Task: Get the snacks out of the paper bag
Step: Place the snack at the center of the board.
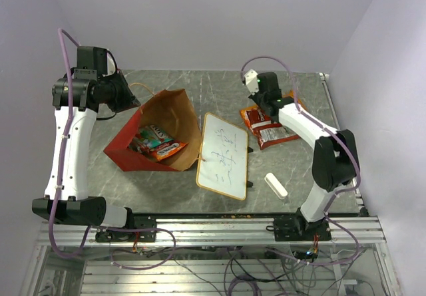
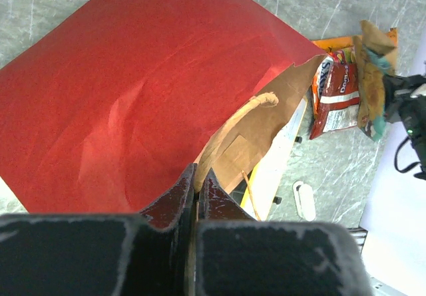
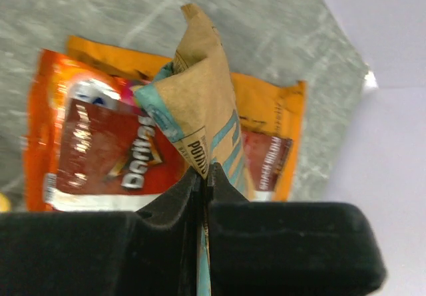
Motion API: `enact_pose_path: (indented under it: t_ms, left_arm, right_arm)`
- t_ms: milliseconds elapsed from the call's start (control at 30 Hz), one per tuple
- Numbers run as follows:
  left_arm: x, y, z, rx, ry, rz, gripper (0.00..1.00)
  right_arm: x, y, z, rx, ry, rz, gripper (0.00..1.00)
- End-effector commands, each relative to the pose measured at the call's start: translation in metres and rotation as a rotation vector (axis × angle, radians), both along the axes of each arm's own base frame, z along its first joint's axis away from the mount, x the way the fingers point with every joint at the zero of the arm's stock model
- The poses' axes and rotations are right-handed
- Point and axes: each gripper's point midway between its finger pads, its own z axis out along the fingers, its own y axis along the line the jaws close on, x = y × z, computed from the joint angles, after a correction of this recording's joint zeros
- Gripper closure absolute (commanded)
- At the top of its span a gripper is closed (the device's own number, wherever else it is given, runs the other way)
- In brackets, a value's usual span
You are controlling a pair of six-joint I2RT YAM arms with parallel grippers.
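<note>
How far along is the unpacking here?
Done: red and orange packets lie on the table's right side. In hand: right gripper pinches a brown-and-teal packet above them; left gripper grips the paper bag by its handle. Left: at least two packets inside the bag.

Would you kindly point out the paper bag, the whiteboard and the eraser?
paper bag (image 1: 122, 148), top view, red outer side.
whiteboard (image 1: 223, 156), top view, white face centre.
eraser (image 1: 275, 185), top view, block's middle.

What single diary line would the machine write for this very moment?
left gripper: shut on handle of red paper bag | right gripper: shut on brown-and-teal packet, over red and orange packets on table | in bag: more packets
</note>
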Motion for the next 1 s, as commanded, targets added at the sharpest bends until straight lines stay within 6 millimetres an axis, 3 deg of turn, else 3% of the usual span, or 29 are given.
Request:
enact_pose_path:
  t_ms: [0,67,167,333,400,467,667,733,967]
  left_arm:
    - [0.001,-0.004,0.006,0.002,-0.015,-0.026,0.93]
    - [0.001,-0.003,0.006,0.007,-0.016,-0.026,0.93]
    - [0.0,-0.002,0.005,0.012,-0.014,-0.025,0.93]
    - [0.0,-0.001,0.005,0.017,-0.016,-0.025,0.93]
    - [0.001,-0.002,0.004,0.016,-0.015,-0.027,0.93]
    - [0.001,-0.002,0.005,0.015,-0.017,-0.028,0.93]
    - [0.0,-0.006,0.004,-0.013,-0.021,-0.034,0.93]
    - [-0.003,-0.007,0.002,-0.024,-0.019,-0.034,0.93]
    - [-0.009,-0.014,-0.002,-0.078,-0.033,-0.027,0.93]
  right_arm:
    - [0.01,0.046,-0.022,0.1,0.021,0.031,1.0]
    - [0.009,0.06,-0.044,0.142,0.066,0.039,1.0]
    - [0.006,0.076,-0.061,0.237,0.109,0.034,1.0]
    - [0.0,0.087,-0.08,0.356,0.16,-0.032,0.99]
    - [-0.002,0.092,-0.08,0.382,0.18,-0.032,0.95]
    - [-0.003,0.097,-0.073,0.408,0.185,-0.023,0.89]
    - [-0.013,0.103,-0.024,0.504,0.115,0.027,0.65]
    - [-0.021,0.103,-0.013,0.519,0.106,0.059,0.56]
    - [-0.064,0.111,0.024,0.561,0.061,0.275,0.41]
